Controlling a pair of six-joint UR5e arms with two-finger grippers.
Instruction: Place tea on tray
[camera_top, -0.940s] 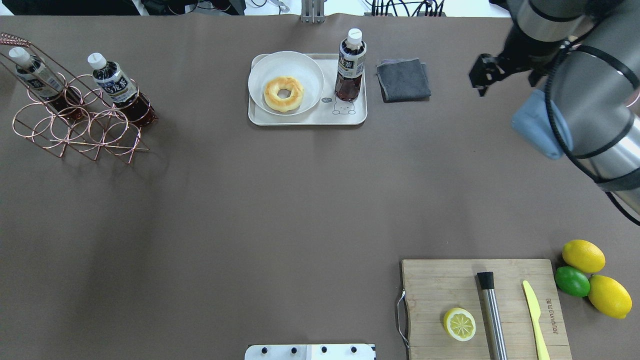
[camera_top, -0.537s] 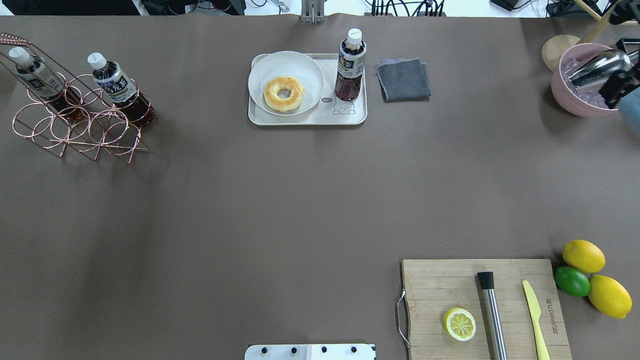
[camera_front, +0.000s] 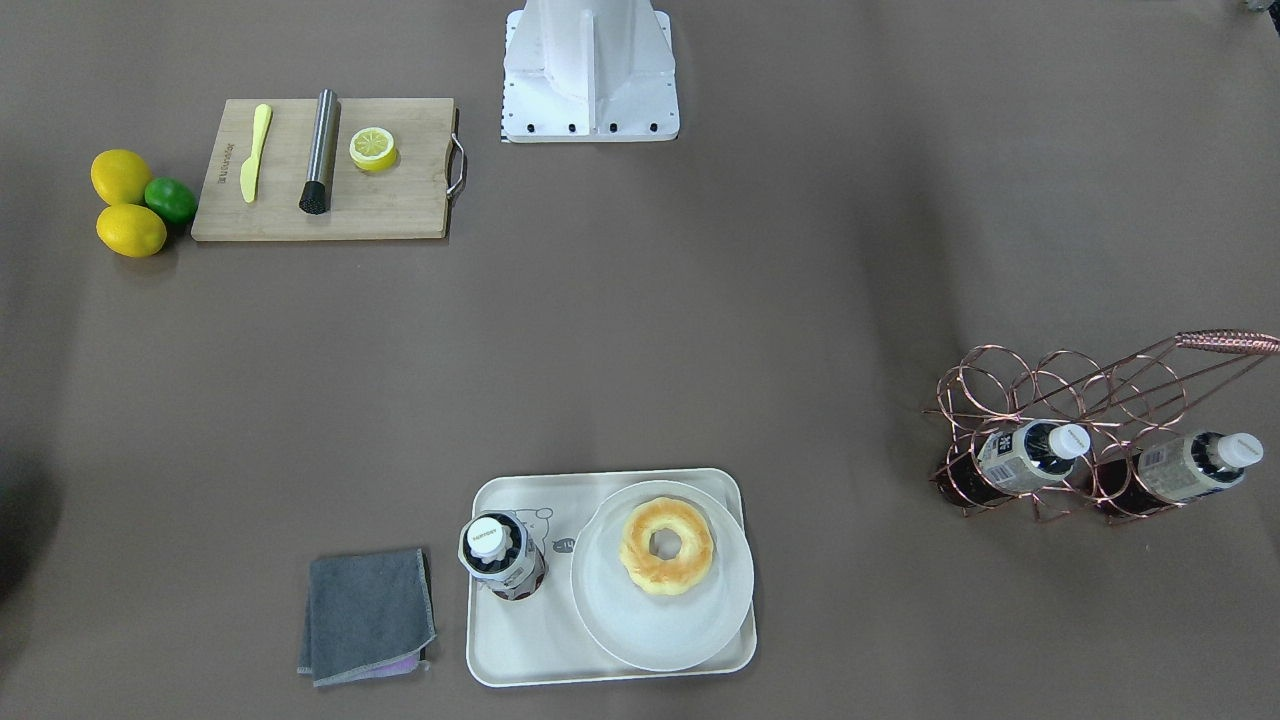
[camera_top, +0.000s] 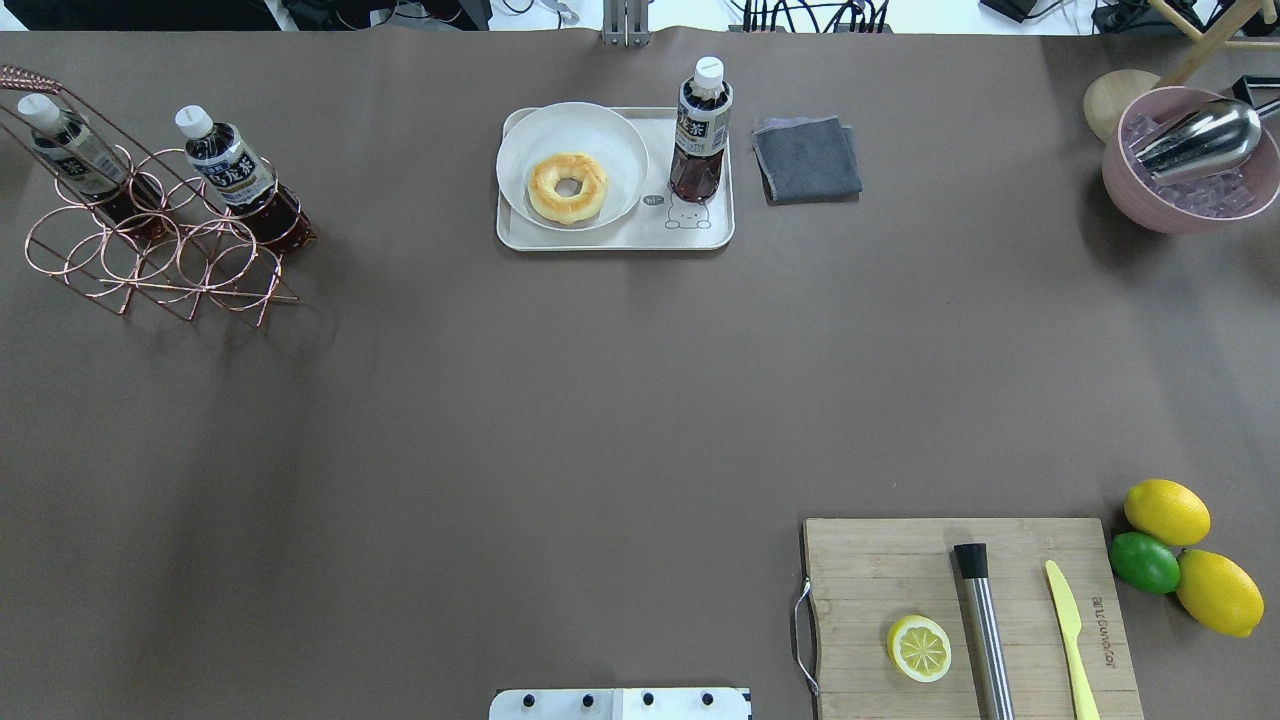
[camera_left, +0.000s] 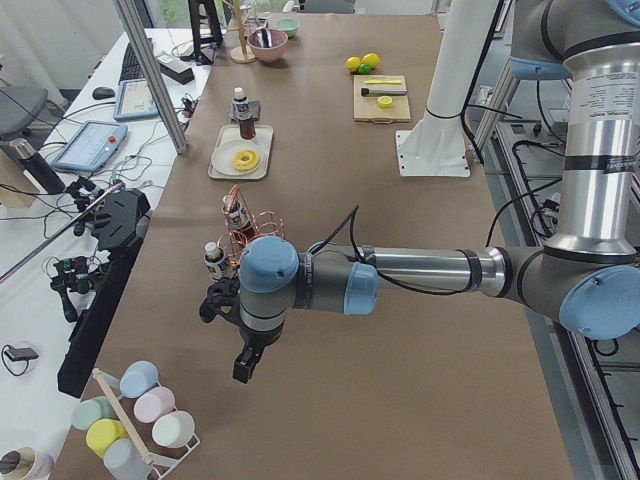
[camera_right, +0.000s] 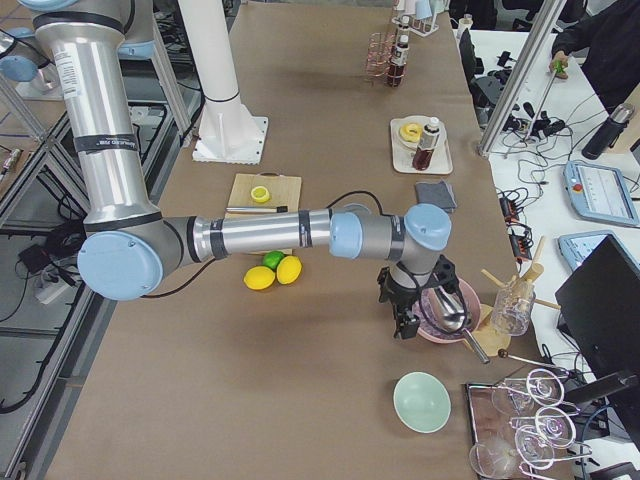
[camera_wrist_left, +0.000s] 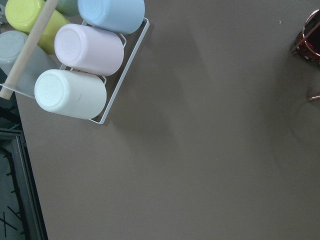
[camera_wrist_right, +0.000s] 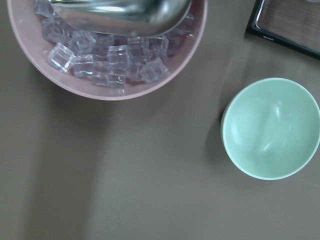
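We find the tea (camera_top: 700, 130) upright on the tray (camera_top: 610, 238), at its edge nearest the cloth (camera_top: 806, 158) — tall and narrow, so a knock could topple it. Both the left gripper (camera_left: 244, 364) and the right gripper (camera_right: 405, 322) are wide open.

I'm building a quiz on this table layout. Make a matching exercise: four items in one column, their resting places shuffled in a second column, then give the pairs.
Column one:
1. upright tea bottle
2. donut
3. lemon half
4. metal scoop

Column two:
A. in the pink bowl of ice
B. on the wooden cutting board
C. directly on the tray
D. on the round plate

Pairs: 1-C; 2-D; 3-B; 4-A
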